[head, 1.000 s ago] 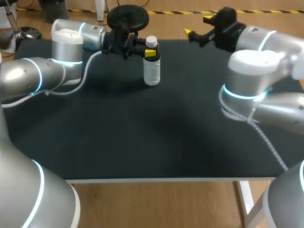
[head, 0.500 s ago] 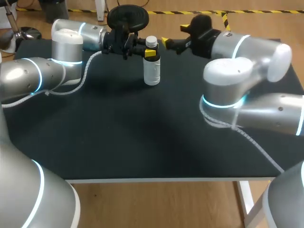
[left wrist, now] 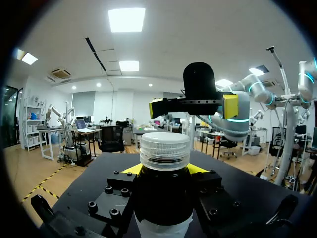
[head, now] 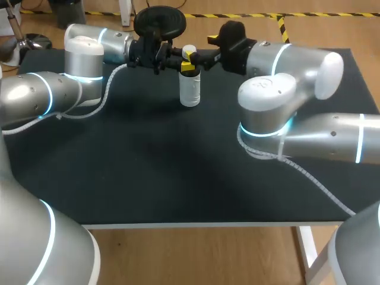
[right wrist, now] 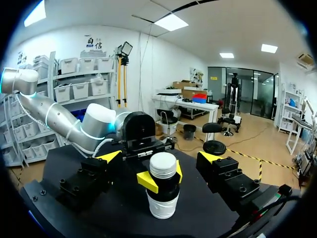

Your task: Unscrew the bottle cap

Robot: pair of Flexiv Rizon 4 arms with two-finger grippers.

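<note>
Two grippers at one upright white bottle [head: 190, 89], its cap [head: 189, 50] on.

Head view: the bottle stands near the far edge of the black table [head: 178, 166]; the left gripper [head: 187, 66] clamps its neck and the right gripper [head: 189, 55] is level with the cap. Left wrist view: its own yellow-tipped fingers pinch the dark neck under the ribbed cap, with the right gripper spread wide beyond. Right wrist view: its own tips stand apart on either side of the cap, touching nothing.

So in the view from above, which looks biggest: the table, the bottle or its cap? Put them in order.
Largest to smallest:
1. table
2. bottle
3. cap
None look alike in size.
</note>
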